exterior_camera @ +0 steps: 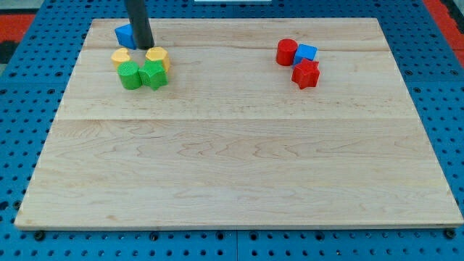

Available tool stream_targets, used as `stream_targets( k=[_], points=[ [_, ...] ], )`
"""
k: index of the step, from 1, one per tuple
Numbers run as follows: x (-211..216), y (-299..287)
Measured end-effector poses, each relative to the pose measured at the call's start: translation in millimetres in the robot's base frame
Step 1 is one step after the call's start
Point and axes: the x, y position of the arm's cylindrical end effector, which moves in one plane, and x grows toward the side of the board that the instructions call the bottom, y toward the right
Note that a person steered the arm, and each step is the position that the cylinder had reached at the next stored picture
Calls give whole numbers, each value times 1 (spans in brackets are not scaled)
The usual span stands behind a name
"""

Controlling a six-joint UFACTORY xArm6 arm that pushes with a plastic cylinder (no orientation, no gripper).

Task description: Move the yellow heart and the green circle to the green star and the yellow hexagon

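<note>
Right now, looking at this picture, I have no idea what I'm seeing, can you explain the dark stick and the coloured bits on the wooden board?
One camera looks down at a wooden board. The dark stick is a robot arm's rod; it holds nothing, only pushes. My tip sits at the view's top left, just right of a blue block, behind a tight cluster: yellow heart, yellow hexagon, green circle, green star. At the view's top right lie a red cylinder, a blue cube and a red star.

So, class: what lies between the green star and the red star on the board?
Nothing: in the camera view, the stretch of wooden board between the green star and the red star is bare. My tip sits behind the green star, beside the yellow hexagon.
</note>
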Motion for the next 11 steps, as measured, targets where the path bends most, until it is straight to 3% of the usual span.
stream_targets(
  k=[1,3,4,5,6,9,11],
  points=[
    [8,32],
    [116,50],
    [129,55],
    [57,61],
    [31,23],
    [44,-66],
    [84,-32]
  ],
)
